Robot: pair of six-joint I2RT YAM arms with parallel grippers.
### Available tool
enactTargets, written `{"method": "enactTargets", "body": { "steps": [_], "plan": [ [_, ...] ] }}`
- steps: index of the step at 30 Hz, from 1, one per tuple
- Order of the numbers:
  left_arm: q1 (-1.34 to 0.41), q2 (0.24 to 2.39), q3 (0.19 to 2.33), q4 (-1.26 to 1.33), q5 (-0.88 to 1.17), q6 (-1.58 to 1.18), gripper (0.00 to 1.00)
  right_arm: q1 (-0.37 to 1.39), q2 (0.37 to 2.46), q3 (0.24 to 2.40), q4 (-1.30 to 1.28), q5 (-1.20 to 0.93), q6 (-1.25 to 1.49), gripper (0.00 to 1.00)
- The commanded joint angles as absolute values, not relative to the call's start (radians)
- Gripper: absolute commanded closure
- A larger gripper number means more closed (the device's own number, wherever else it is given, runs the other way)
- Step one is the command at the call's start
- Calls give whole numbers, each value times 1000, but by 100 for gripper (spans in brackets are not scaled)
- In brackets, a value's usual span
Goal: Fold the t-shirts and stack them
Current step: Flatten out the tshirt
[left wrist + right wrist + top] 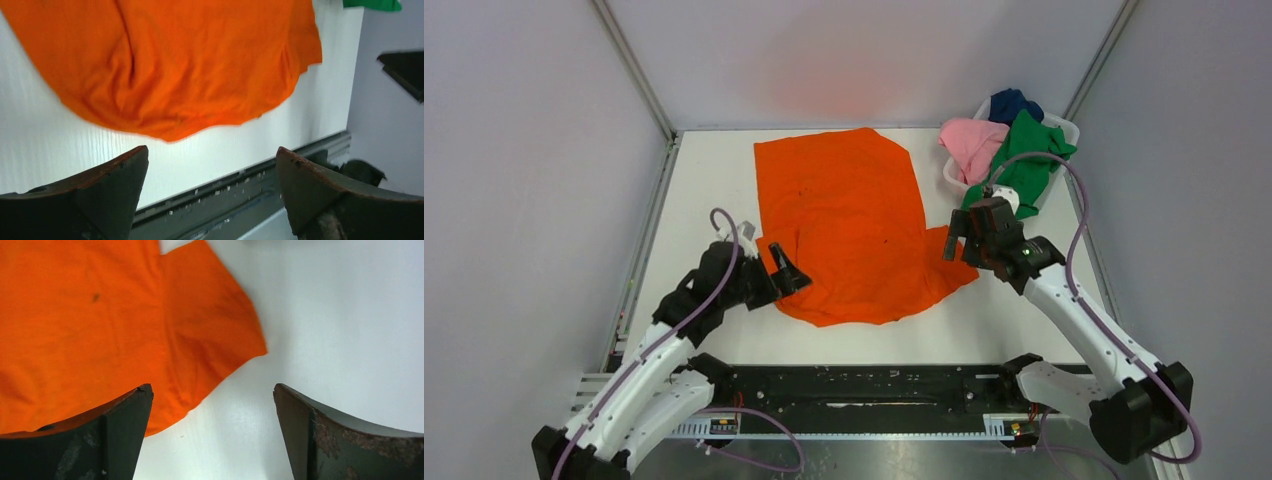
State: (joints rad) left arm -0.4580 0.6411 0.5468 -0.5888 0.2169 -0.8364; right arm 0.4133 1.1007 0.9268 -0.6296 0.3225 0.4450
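The orange t-shirt (849, 225) lies spread on the white table; it also shows in the left wrist view (165, 65) and the right wrist view (100, 325). The pink shirt (971, 145), green shirt (1024, 160) and dark blue shirt (1012, 104) sit heaped in the white basket (1066, 128) at the back right. My left gripper (782, 270) is open and empty beside the orange shirt's near left edge. My right gripper (959, 240) is open and empty above the shirt's right sleeve (215, 335).
The table's left rail (646, 235) and the black front rail (864, 385) bound the surface. Grey walls stand at the back and sides. The green shirt hangs over the basket's front wall onto the table, close behind my right wrist.
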Motion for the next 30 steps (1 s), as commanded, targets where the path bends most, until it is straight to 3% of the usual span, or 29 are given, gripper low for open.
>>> {"method": "enactTargets", "body": {
  "steps": [1, 10, 15, 19, 23, 30],
  "plan": [
    [-452, 870, 769, -412, 29, -726, 1, 464, 1036, 837, -545, 105, 539, 0],
    [-271, 1618, 1225, -358, 173, -620, 1, 638, 1233, 758, -395, 5, 619, 0],
    [-271, 1836, 1250, -304, 294, -656, 1, 638, 1391, 808, -376, 78, 604, 0],
    [-286, 1858, 1134, -266, 361, -689, 1, 626, 1547, 904, -392, 142, 561, 0],
    [-328, 1722, 927, -235, 333, -737, 1, 563, 1679, 1047, -408, 131, 528, 0],
    [-596, 1505, 667, -65, 318, -979, 1, 473, 1982, 1477, -445, 25, 416, 0]
  ]
}}
